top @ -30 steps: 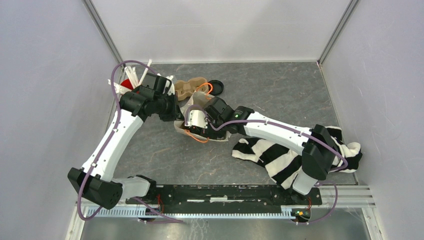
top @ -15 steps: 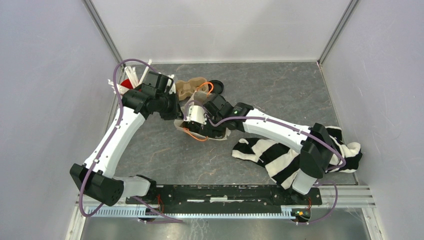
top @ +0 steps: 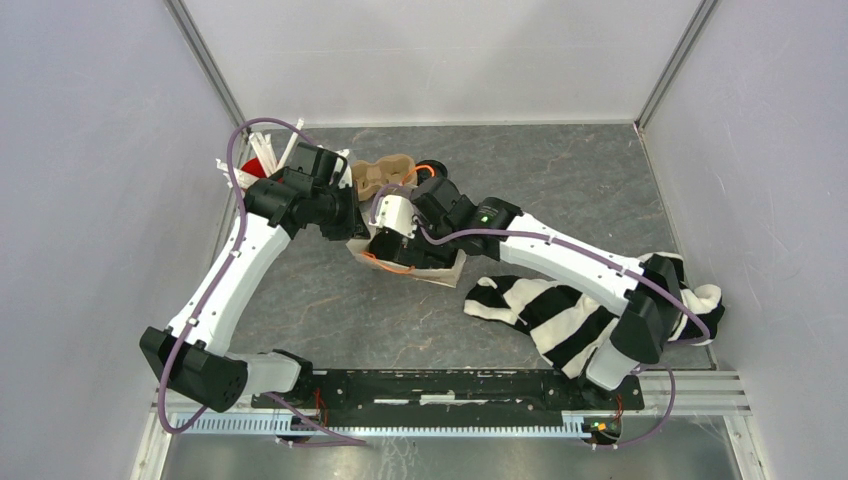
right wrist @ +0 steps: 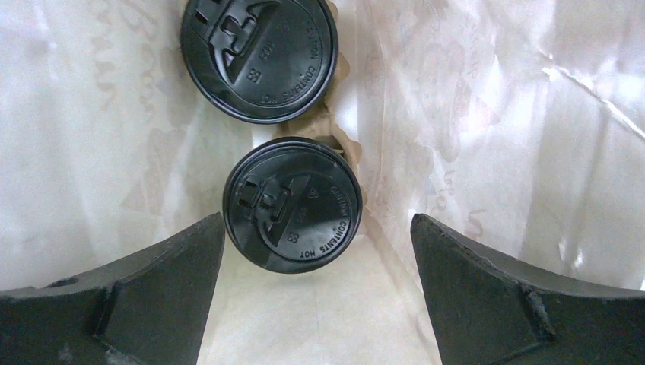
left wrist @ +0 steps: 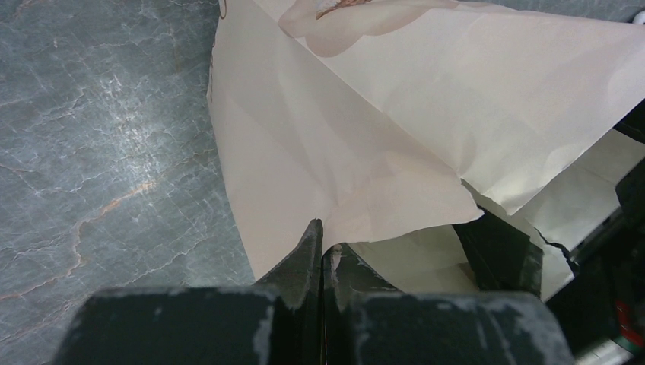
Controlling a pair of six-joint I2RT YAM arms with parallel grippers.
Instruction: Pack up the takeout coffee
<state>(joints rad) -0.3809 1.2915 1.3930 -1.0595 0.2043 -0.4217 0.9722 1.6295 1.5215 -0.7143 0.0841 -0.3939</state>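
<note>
Right wrist view looks straight down into the white paper bag [right wrist: 471,114], and the takeout coffee is standing on its floor: one black lid [right wrist: 258,57] at the top, its far rim cut off by the frame, and a second black lid [right wrist: 293,205] just below it. The cup walls are hidden under those lids, so I see no green at all. A scrap of brown shows between the lids; I cannot tell what it belongs to. My right gripper [right wrist: 317,218] hangs above the nearer lid with its jaws spread wide, holding nothing. On the left wrist view my left gripper [left wrist: 322,255] is pinched tight on the bag's torn paper edge. From the top external view my right wrist is plunged into the bag mouth, fingers out of sight. The brown carrier [top: 385,175] lies behind the bag, the red cup [top: 255,168] is half hidden by my left arm, and a striped cloth [top: 560,315] is partly covered by my right arm.
</note>
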